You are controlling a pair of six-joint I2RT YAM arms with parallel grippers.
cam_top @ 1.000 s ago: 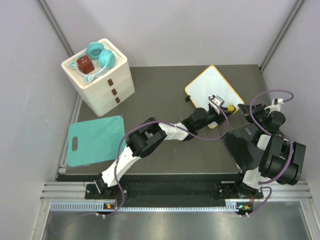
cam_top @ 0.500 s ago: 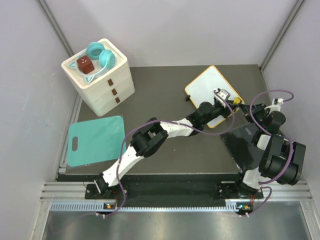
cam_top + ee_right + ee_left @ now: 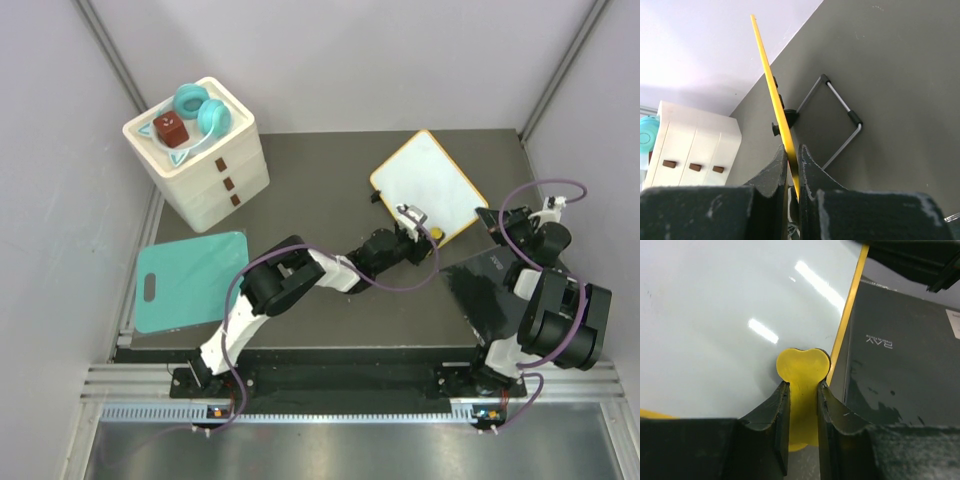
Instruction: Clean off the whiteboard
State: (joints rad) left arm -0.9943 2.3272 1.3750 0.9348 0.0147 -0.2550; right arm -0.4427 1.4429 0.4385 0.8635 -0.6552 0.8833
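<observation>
Left gripper (image 3: pixel 801 390), clamped on the eraser (image 3: pixel 802 364), has slid back toward the whiteboard's (image 3: pixel 430 178) near edge. Right gripper (image 3: pixel 791 155) pinches its frame.

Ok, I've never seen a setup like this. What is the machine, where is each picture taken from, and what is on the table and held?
It is two robot arms bolted at the near edge of a table, each ending in a two-finger gripper. The wide picture comes from a fixed camera above; the other two from a camera on each wrist. On the table are the whiteboard, a dark grey slab, a teal cutting board and a white drawer unit carrying teal headphones and a reddish-brown cube. The left gripper is shut on a yellow heart-shaped eraser over the whiteboard. The right gripper pinches the whiteboard's yellow frame.
</observation>
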